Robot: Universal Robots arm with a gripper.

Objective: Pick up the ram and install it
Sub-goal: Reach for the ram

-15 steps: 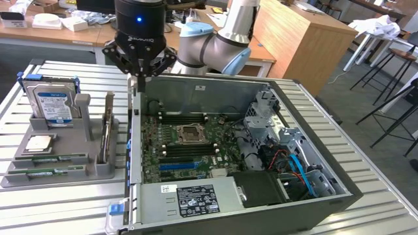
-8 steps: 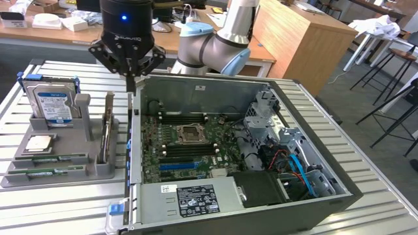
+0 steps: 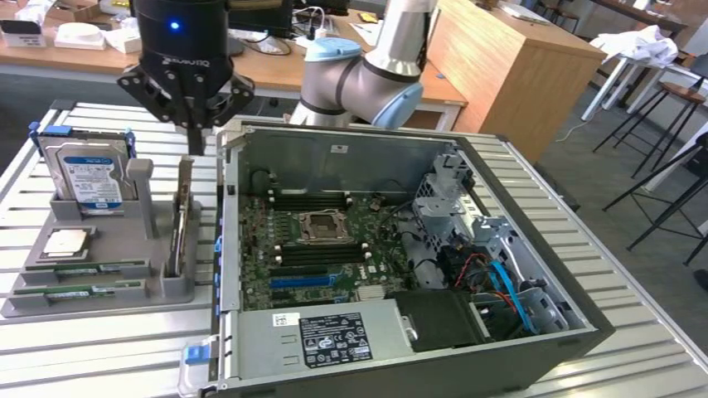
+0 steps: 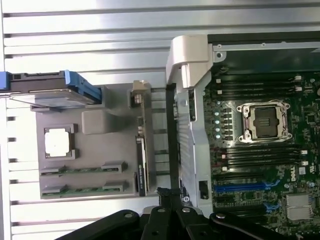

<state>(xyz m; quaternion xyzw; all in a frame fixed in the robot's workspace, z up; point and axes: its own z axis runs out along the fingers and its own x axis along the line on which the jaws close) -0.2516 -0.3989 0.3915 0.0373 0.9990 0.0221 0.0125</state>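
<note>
While the claw (image 3: pixel 197 146) hangs closed, 2 ram sticks (image 3: pixel 84 268) lie slotted — untouched.

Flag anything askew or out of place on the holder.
Nothing stands out. The drive stands upright in the holder, and the chip and two green sticks lie flat in their recesses, none tipped.

On slatted metal table (image 3: pixel 89 352): grey parts holder (image 3: pixel 99 303) toward the exterior view's left, open computer case (image 3: pixel 332 162) just beside it, both flat on slats.
</note>
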